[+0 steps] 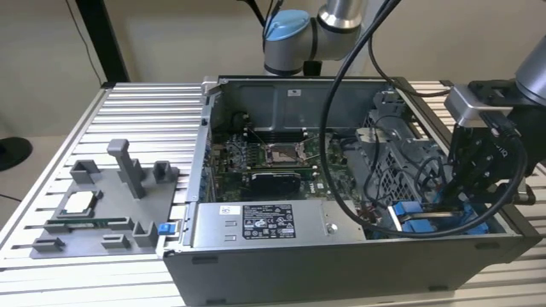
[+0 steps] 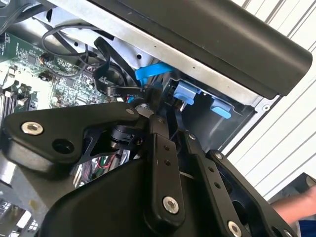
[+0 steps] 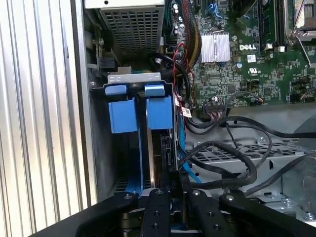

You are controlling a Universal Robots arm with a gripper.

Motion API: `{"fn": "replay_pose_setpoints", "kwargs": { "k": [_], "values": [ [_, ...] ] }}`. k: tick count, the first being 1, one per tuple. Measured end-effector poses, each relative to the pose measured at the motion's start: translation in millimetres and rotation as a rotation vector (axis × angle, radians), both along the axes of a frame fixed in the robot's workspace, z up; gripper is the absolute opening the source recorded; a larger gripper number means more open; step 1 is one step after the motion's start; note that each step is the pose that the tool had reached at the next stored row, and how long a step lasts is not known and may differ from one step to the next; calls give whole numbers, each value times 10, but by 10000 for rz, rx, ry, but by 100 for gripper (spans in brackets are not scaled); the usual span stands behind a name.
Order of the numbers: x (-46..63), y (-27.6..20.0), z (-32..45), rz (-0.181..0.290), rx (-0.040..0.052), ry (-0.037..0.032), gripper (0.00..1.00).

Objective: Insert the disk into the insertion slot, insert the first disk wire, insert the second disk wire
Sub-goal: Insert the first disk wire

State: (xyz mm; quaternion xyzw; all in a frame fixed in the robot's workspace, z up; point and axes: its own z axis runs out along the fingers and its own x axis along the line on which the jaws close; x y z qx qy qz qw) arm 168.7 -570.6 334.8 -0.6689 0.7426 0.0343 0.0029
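Edgewise, the disk (image 3: 155, 164) is seen in the insertion slot (image 1: 410, 216), held between bright blue rails at the corner of the open computer case (image 1: 341, 268), just beside the labelled power-supply box (image 1: 256, 225). The gripper (image 3: 173, 180) is placed at the disk's near end. Its fingers (image 2: 159, 148) are drawn close together, and what, if anything, is nipped between them cannot be made out. A blue cable (image 3: 183, 153) and black cables (image 3: 237, 165) are laid alongside, with the motherboard (image 3: 247, 74) beyond. The case is set on a slatted table (image 1: 145, 109), with a grey fixture (image 1: 111, 204) close beside it on the exterior view's left.
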Motion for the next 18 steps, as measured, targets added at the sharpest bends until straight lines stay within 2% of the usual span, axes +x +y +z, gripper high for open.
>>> {"fn": "replay_pose_setpoints", "kwargs": {
  "k": [5,13,14,18],
  "values": [
    [0,-1,-34,-46,21,0,0],
    [0,-1,-36,-47,39,1,0],
    [0,-1,-17,-47,35,1,100],
    [1,-1,66,-45,25,0,100]
  ]
}}
